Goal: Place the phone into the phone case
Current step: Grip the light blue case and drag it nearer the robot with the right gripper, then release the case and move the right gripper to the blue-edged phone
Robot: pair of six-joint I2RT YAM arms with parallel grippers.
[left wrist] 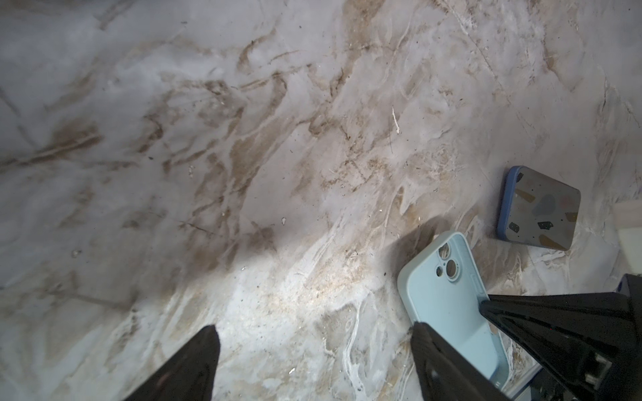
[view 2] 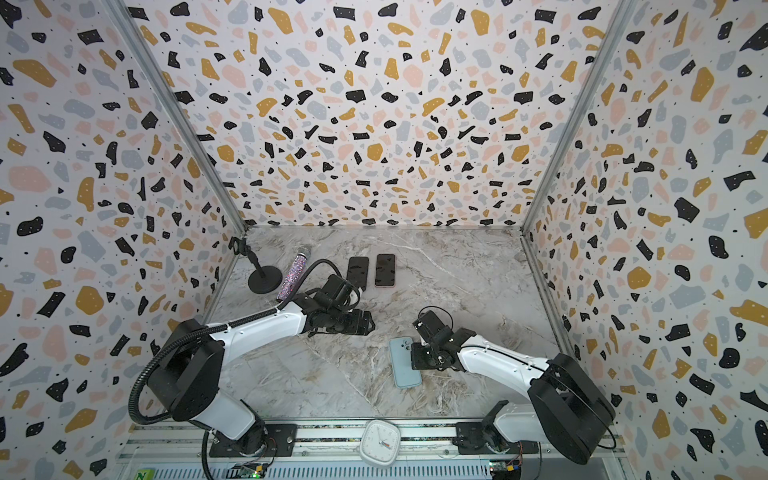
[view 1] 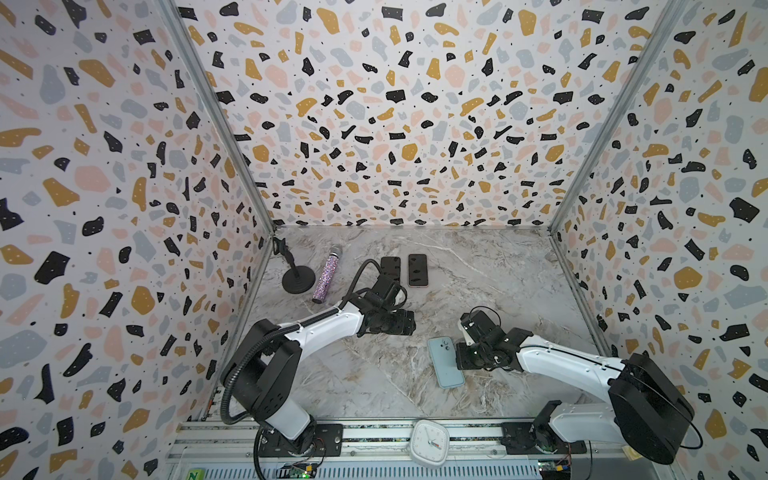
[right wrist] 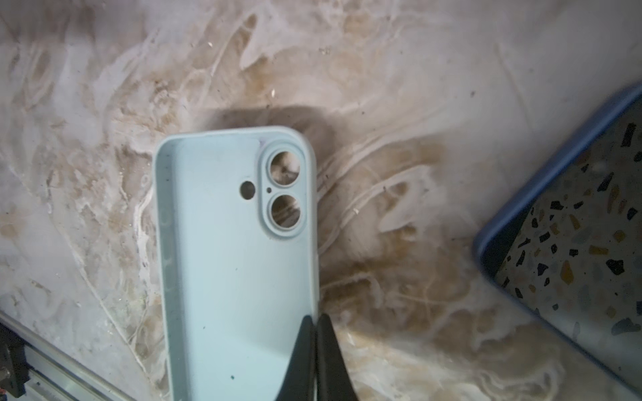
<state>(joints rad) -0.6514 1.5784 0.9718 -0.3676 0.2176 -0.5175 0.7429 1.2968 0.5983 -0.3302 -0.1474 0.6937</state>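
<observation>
The light blue phone case (view 1: 445,362) (view 2: 404,362) lies open side up at the front middle of the marble table, its camera holes at the far end (right wrist: 239,250) (left wrist: 448,298). My right gripper (right wrist: 316,317) (view 1: 458,356) is shut on the case's right side wall. A phone (right wrist: 576,250) (left wrist: 540,208) with a blue rim and a mirror-like screen lies face up just right of the case; in both top views my right arm hides it. My left gripper (left wrist: 314,326) (view 1: 409,322) hangs open over bare table left of and beyond the case, holding nothing.
Two dark phones (view 1: 417,270) (view 1: 390,266) lie side by side at the back; my left arm hides part of the left one. A glittery microphone (view 1: 327,279) and a black stand (view 1: 298,279) sit at the back left. A white clock (view 1: 430,441) rests on the front rail.
</observation>
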